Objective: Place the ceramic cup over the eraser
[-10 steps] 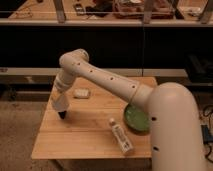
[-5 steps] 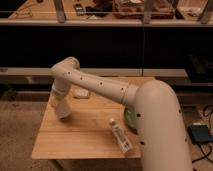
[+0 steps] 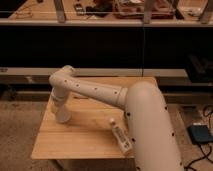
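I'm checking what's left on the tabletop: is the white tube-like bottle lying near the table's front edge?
Yes. The white bottle lies on its side near the table's front edge, while the gripper is down at the left side.

Small white ceramic cup [image 3: 63,114] standing on table's left side, beneath pincer [image 3: 62,107]

A wooden table [image 3: 85,135] carries a white bottle [image 3: 120,137] lying near its right front edge.
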`<state>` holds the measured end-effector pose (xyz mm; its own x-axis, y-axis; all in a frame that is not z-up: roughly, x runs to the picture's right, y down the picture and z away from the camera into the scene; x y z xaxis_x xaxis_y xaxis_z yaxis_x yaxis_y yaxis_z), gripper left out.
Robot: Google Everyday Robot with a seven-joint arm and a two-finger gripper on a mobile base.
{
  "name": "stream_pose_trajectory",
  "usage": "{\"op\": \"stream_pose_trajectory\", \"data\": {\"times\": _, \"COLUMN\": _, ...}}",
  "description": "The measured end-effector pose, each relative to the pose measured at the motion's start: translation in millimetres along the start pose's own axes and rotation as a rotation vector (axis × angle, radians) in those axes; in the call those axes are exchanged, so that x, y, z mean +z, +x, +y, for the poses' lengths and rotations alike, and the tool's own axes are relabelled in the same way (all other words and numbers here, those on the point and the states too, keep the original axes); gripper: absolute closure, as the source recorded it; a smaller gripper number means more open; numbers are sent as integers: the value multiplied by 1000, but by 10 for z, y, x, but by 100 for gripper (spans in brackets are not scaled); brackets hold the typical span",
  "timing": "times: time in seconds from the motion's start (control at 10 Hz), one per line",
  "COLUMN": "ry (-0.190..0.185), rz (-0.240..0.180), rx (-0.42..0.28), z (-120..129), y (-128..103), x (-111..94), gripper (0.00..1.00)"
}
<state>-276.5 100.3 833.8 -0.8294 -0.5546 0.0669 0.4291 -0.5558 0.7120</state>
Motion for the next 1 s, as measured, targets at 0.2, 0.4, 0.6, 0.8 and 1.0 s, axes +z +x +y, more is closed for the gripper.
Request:
{"op": "stream_pose_trajectory", "data": {"times": 0.2, "ry": 0, "rz": -5, "rx": -2, "z": -4, "y": -13, "x": 1, "gripper": 25}}
{"op": "stream_pose_trajectory", "data": {"times": 0.4, "ry": 1, "rz": -7, "rx": -2, "z": -7, "y": -21, "x": 8, "gripper": 25}}
{"op": "stream_pose_trajectory", "data": {"times": 0.6, "ry": 2, "rz": -16, "rx": -3, "z": -14, "y": -45, "x": 20, "gripper": 25}}
{"op": "stream_pose_trajectory", "data": {"times": 0.8, "ry": 2, "rz": -14, "rx": -3, "z": -14, "y": -40, "x": 27, "gripper": 25}}
{"op": "stream_pose_trajectory", "data": {"times": 1.0, "ry": 3, "rz": -12, "rx": -3, "z": -18, "y": -28, "x": 29, "gripper": 25}}
